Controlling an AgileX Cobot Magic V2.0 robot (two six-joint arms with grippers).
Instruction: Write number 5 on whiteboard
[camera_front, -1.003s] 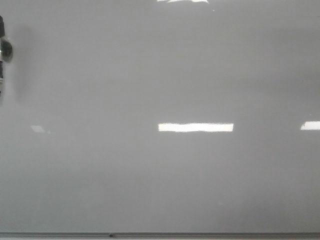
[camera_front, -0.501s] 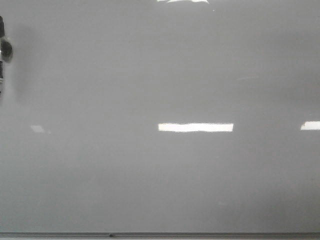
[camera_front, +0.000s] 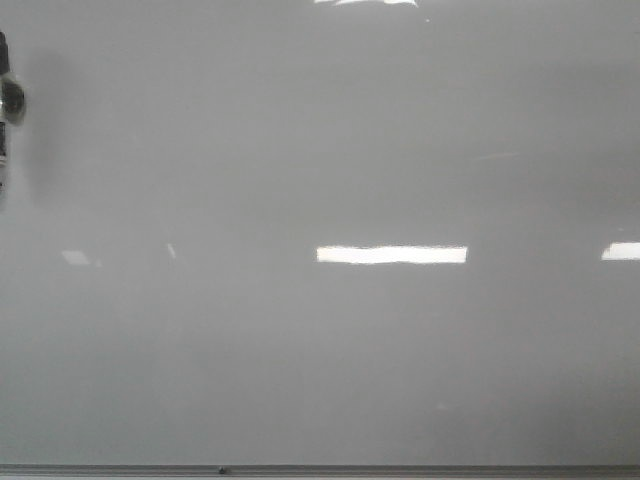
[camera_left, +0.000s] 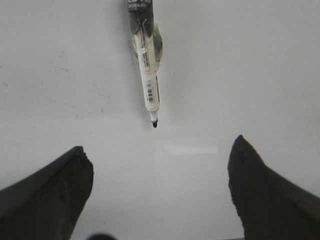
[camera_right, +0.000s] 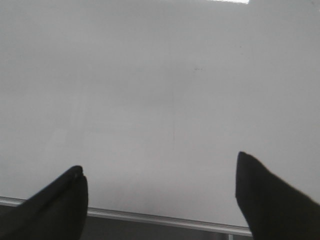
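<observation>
The whiteboard (camera_front: 320, 350) fills the front view, glossy pale grey with a thin metal edge (camera_front: 320, 469) along its lower side. No number 5 shows on it in any view. A white marker (camera_left: 148, 75) with a black tip lies on the board in the left wrist view; a sliver of it shows at the left edge of the front view (camera_front: 8, 100). My left gripper (camera_left: 160, 157) is open and empty, a short way from the marker's tip. My right gripper (camera_right: 160, 167) is open and empty over bare board near its metal edge (camera_right: 165, 219).
Bright rectangular light reflections (camera_front: 392, 255) lie on the board, another at the right edge (camera_front: 621, 251). Faint smudges mark the board near the marker (camera_left: 80, 107).
</observation>
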